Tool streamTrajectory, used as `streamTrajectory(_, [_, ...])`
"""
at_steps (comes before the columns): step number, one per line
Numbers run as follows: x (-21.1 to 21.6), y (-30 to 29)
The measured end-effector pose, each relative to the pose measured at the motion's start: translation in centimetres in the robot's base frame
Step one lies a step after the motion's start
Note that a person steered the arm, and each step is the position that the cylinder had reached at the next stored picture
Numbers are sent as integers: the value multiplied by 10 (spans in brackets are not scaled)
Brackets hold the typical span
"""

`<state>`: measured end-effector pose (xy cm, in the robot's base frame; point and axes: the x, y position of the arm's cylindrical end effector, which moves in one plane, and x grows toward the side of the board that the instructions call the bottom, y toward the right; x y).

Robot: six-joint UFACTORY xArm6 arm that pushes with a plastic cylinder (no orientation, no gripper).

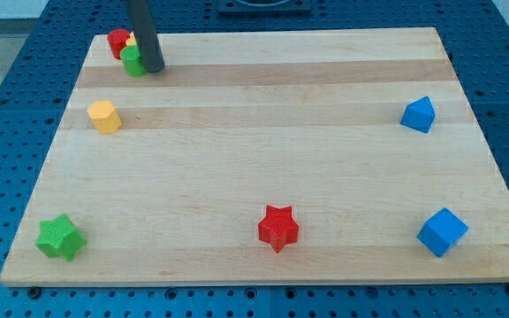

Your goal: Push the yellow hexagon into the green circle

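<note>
Yellow hexagon (104, 116) near my tip (153, 68)

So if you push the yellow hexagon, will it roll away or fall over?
Probably neither. The yellow hexagon looks squat with a flat top, so it should slide, not tip. Its flat sides may make it turn if my tip hits off-centre. The wooden board looks smooth, so it likely glides easily.
</note>
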<state>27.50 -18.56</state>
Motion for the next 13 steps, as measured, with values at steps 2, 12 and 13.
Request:
streamTrajectory(2, [-5,-3])
streamTrajectory(12, [65,-43])
streamTrajectory(13, [39,-43])
